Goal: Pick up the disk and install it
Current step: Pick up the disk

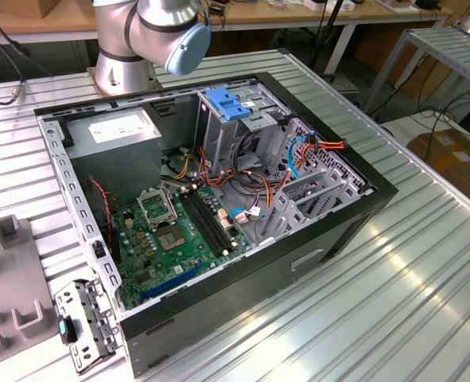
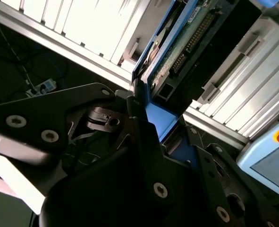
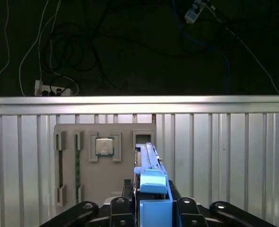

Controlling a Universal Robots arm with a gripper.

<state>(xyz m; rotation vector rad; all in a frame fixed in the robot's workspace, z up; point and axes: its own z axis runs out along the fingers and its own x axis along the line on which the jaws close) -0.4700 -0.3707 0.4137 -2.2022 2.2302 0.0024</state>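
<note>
Disk (image 2: 186,45) and gripper (image 2: 163,118) appear together in both wrist views. The black fingers (image 2: 137,101) are closed on the disk's blue side rail and hold it on edge (its green circuit board faces the second wrist view). In the first wrist view the held disk (image 3: 151,165) is over the ribbed metal table (image 3: 224,156), near a grey fixture plate (image 3: 104,198) carrying a processor chip (image 3: 104,146). In the exterior view the open computer case (image 1: 330,231) fills mid-frame, with its blue clip (image 1: 228,103) at upper centre. The arm (image 1: 151,32) stands at the top, left of centre.
</note>
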